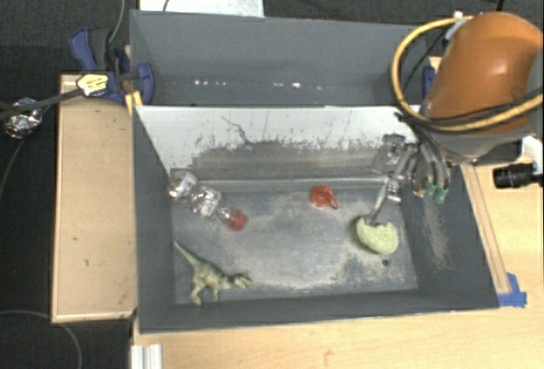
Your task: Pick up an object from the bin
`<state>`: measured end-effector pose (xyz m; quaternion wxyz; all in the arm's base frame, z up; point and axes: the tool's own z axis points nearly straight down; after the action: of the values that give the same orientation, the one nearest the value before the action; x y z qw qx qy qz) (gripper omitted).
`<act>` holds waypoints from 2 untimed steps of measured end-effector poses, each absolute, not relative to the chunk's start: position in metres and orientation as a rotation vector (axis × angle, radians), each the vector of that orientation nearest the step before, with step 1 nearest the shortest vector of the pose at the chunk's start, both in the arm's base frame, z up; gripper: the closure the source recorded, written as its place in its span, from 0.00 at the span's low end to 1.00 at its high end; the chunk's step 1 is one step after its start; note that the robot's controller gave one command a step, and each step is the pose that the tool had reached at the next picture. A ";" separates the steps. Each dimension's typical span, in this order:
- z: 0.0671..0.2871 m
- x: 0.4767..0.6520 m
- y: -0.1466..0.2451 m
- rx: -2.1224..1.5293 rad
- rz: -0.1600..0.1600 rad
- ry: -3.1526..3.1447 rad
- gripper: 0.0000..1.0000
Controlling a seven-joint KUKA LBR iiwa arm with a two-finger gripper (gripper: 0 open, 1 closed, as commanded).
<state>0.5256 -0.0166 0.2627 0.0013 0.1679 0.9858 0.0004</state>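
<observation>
End effector (pixel 380 219) low at the right of the bin (pixel 255 48) | open or closed: cannot tell | pale green lump (pixel 377 238) directly under its tip, touching or nearly so | small red piece (pixel 323 197) apart, toward the view's left

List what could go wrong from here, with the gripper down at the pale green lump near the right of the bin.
1. The gripper seems to meet the pale green lump at its upper edge, not its middle, so it may catch only a corner or push the lump away.
2. The lump looks rounded and uneven, so it could slip out during a lift.
3. The bin's right wall slopes close by, so the wrist and its cables might brush it.
</observation>
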 end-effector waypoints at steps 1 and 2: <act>0.257 0.502 -0.036 0.209 0.001 3.125 0.00; 0.211 0.508 -0.041 0.141 0.000 3.122 0.00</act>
<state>0.5083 -0.0411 0.2106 0.0082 0.0451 0.9989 0.0001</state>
